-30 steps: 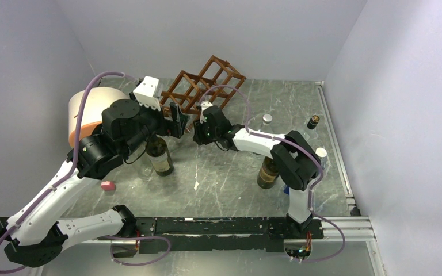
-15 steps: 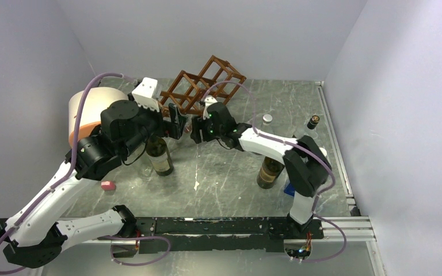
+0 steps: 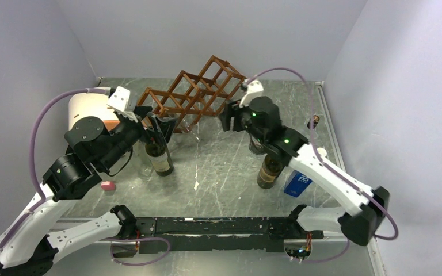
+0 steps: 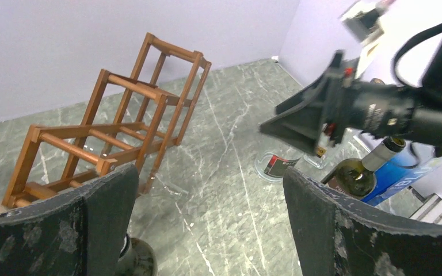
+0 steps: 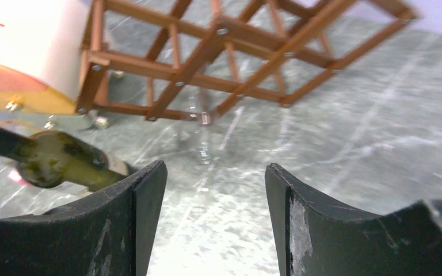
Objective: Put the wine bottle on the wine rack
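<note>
The reddish-brown wine rack [image 3: 193, 95] lies tilted at the back of the table, also seen as the wine rack [image 4: 115, 132] and the wine rack [image 5: 236, 46]. A dark green wine bottle [image 3: 159, 156] stands upright in front of it. My left gripper [image 3: 160, 125] hangs open just above its neck. In the left wrist view the bottle's top [image 4: 137, 259] shows low beside the left finger, and my left gripper [image 4: 207, 195] grips nothing. My right gripper [image 3: 227, 119] is open and empty to the right of the rack, seen up close as my right gripper [image 5: 216, 190]. A second wine bottle [image 3: 269, 169] stands under the right arm.
A cream-and-orange cylinder [image 3: 89, 109] stands at the back left, beside the rack. A blue box [image 3: 297, 184] sits right of the second bottle. A small clear bottle with a dark top [image 3: 312, 122] stands far right, a pink bit [image 3: 108, 185] lies front left, and a clear labelled jar [image 4: 279, 167] sits mid-table.
My right gripper has opened and swung up and to the right, away from the rack's front. The left arm has drawn back to the left, uncovering the rack's left end.
</note>
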`<action>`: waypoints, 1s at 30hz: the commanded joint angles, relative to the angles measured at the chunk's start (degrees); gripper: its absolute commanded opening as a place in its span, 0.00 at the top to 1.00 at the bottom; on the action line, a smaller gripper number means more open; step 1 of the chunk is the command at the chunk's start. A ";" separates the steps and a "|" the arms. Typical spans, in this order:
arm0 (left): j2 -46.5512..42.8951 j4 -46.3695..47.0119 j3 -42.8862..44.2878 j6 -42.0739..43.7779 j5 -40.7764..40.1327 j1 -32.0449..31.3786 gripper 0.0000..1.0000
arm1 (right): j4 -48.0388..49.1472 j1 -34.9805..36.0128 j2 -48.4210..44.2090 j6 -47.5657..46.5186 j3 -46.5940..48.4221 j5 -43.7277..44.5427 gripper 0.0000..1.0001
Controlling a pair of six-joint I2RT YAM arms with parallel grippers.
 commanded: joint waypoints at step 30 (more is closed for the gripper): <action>10.87 15.92 -7.55 -4.05 12.22 -0.04 0.01 | -44.17 -0.16 -26.30 6.83 -0.92 22.12 0.45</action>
